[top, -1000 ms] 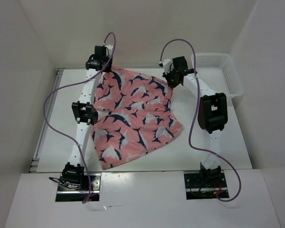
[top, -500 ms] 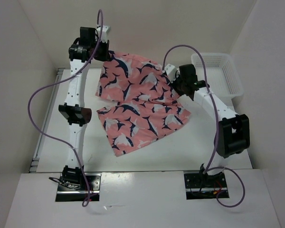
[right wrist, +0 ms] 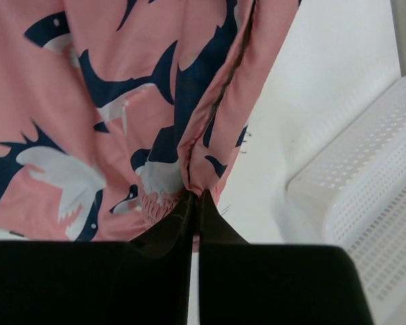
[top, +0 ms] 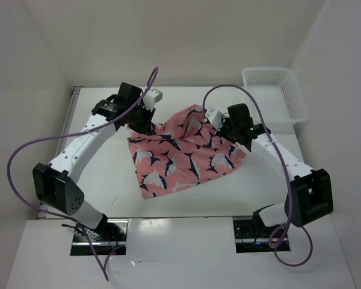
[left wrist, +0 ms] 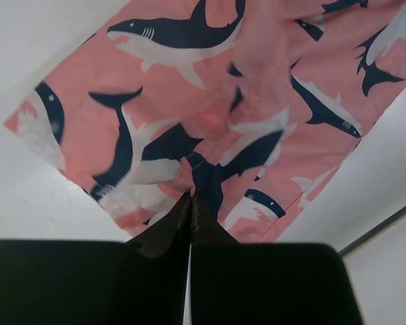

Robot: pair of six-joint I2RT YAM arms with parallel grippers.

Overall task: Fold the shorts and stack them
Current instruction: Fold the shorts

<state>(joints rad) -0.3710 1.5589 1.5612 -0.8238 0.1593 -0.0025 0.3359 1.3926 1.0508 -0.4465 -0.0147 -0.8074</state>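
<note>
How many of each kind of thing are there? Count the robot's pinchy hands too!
shorts: 1
basket: 1
grippers: 2, the left gripper and the right gripper, each shut on the shorts
Total: 4

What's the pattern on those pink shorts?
The shorts carry navy-and-white sharks on coral pink, clearest in the left wrist view.

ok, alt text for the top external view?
Left gripper and right gripper each pinch the far edge of the coral-pink shark-print fabric shorts, whose near part lies on the white table. A white mesh plastic basket sits far right.
</note>
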